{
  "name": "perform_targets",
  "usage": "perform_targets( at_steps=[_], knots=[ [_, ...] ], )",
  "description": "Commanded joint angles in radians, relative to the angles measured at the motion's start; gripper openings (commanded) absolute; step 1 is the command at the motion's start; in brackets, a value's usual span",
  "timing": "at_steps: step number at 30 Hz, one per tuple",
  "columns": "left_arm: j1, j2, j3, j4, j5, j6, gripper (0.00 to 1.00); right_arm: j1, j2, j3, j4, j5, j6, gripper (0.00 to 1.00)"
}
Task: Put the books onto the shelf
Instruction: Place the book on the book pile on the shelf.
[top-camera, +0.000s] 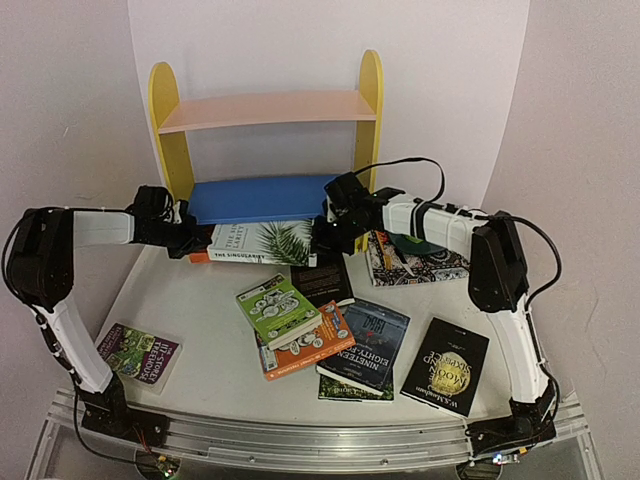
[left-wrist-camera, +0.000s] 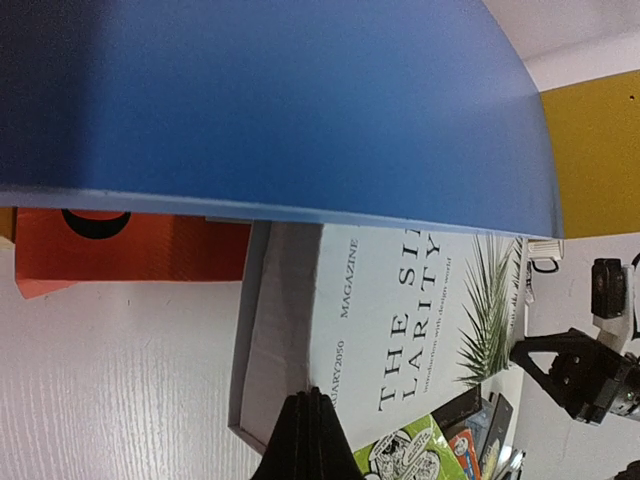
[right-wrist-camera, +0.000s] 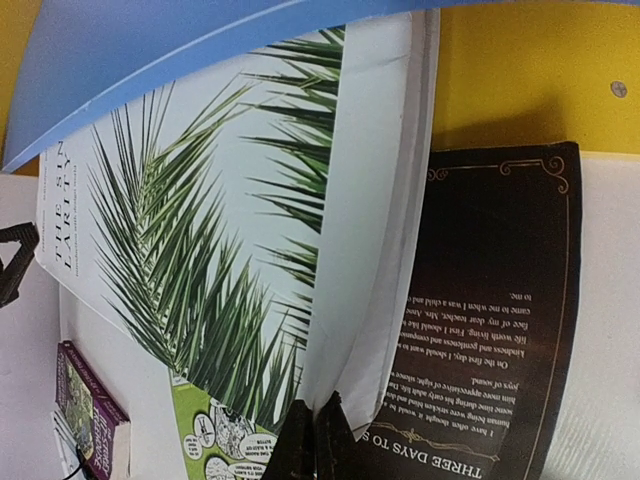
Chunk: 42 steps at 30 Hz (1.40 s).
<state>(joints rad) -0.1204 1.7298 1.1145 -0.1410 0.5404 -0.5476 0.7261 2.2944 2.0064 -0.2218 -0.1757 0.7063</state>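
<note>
**Left claw (top-camera: 192, 243) and right claw (top-camera: 325, 235) both closed at the white palm-leaf book (top-camera: 262, 243)**

Counted from above: one shelf (top-camera: 265, 108) at upper centre, two boards, pink over blue board (top-camera: 260, 198), between two yellow sides. Ten books (top-camera: 278, 310) on the table (top-camera: 200, 300): the white palm-leaf book partly beneath the blue board, an orange one (left-wrist-camera: 120, 250) at its left end, a patterned one at its right end, seven more spread lower in the frame. Two claws, fingertips pressed together, gripping nothing, one at each end of the white palm-leaf book.
</note>
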Motion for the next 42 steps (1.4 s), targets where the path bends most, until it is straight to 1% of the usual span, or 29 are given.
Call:
perform_targets(
  at_steps=[1, 12, 21, 26, 32, 38, 42],
  knots=[
    [-0.016, 0.025, 0.082, 0.041, 0.049, 0.013, 0.0, 0.038, 0.048, 0.085, 0.16, -0.074, -0.021, 0.0],
    [-0.01, 0.035, 0.103, 0.041, -0.07, 0.043, 0.0, 0.039, 0.128, 0.114, 0.349, -0.053, -0.028, 0.0],
    [-0.01, 0.044, 0.069, 0.047, -0.107, 0.016, 0.0, 0.047, 0.128, 0.085, 0.429, -0.044, -0.037, 0.0],
    [-0.004, 0.042, 0.033, 0.086, -0.119, -0.018, 0.0, 0.053, 0.131, 0.085, 0.437, -0.046, -0.052, 0.0],
    [-0.002, -0.004, -0.018, 0.118, -0.143, -0.022, 0.0, 0.06, 0.125, 0.075, 0.448, -0.055, -0.066, 0.0],
    [-0.005, -0.083, -0.08, 0.13, -0.162, -0.022, 0.0, 0.068, 0.114, 0.049, 0.483, -0.066, -0.076, 0.0],
    [-0.008, -0.118, -0.103, 0.133, -0.152, -0.028, 0.0, 0.071, 0.107, 0.038, 0.497, -0.066, -0.078, 0.0]
  ],
)
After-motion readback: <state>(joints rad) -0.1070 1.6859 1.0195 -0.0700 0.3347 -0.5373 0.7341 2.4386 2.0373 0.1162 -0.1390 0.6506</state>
